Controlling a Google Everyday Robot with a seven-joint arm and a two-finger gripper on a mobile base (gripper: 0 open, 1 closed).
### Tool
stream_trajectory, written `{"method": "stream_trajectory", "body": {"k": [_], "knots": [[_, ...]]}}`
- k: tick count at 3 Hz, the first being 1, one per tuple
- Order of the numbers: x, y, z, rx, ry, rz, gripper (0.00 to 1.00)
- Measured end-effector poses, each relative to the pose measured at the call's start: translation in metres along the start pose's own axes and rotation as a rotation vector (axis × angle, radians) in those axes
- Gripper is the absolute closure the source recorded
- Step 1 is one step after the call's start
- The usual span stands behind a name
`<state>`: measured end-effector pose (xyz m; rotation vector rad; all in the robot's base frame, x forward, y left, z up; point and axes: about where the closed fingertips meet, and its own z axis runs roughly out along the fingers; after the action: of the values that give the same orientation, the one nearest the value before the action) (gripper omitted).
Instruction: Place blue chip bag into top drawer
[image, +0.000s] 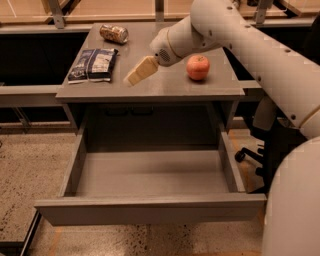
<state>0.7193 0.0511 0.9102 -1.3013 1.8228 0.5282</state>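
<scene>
1. Grey metal bench (165, 91), seen from the front and from above; its top drawer (150, 211) stands pulled well out beneath the bench top; nothing shows on the drawer floor.
2. Blue chip bag (93, 65): lies flat on the left part of the bench top, near the left edge; dark navy foil, crinkled, with white label panels and print; nothing rests on it; it is well apart from the drawer.
3. Tool (141, 71): a pale tan wedge at the end of the white arm (240, 37); it is low over the middle of the bench top, to the right of the bag and clear of it; it carries nothing that can be seen; whether it is apart or together cannot be told, nor whether it touches the bench.
4. Bystanders: a brownish can (113, 33) on its side at the back left, behind the bag; a red apple (198, 67) just right of the tool.
5. Step in hand (judged): the approach to the bag; the drawer is already open and the bag not yet taken, so the task is at an early stage.
6. Next move (judged): carry the tool left and over the bag; set it across the bag's narrower width; lower it and pinch; foil of this kind probably yields and slips, so a firm hold on a raised fold seems wise; the can and apple are to be avoided; lifting, bringing forward past the bench edge and lowering into the drawer would follow.
</scene>
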Motion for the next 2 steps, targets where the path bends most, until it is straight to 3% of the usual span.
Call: {"method": "stream_trajectory", "body": {"k": [2], "knots": [[-0.022, -0.025, 0.093, -0.041, -0.103, 0.03, 0.0]]}}
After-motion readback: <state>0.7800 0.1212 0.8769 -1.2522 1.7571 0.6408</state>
